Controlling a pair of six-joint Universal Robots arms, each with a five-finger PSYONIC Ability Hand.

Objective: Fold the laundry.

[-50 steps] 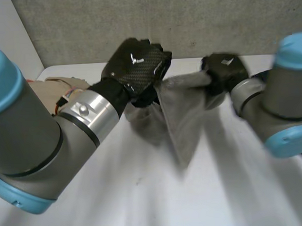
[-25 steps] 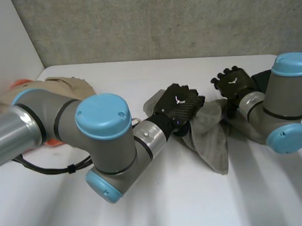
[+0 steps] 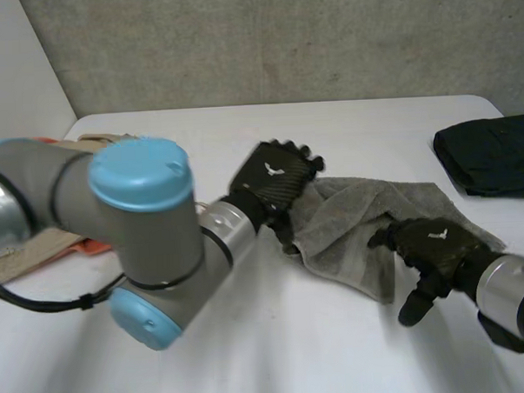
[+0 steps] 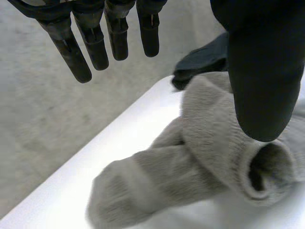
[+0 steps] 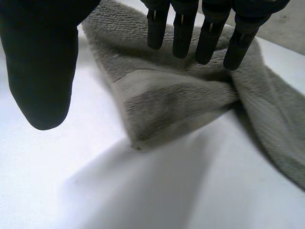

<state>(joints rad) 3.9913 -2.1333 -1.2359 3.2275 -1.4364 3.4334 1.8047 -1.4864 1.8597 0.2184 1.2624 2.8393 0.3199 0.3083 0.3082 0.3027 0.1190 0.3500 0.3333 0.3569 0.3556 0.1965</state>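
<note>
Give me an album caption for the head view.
Left hand and right hand, both open, at a rumpled grey towel, white table.

The towel lies near the middle of the surface, with the left hand at its left edge and the right hand at its near right edge. A folded garment lies behind and right of the towel, apart from it. A heap of laundry lies at the far left, partly covered by the left arm.
</note>
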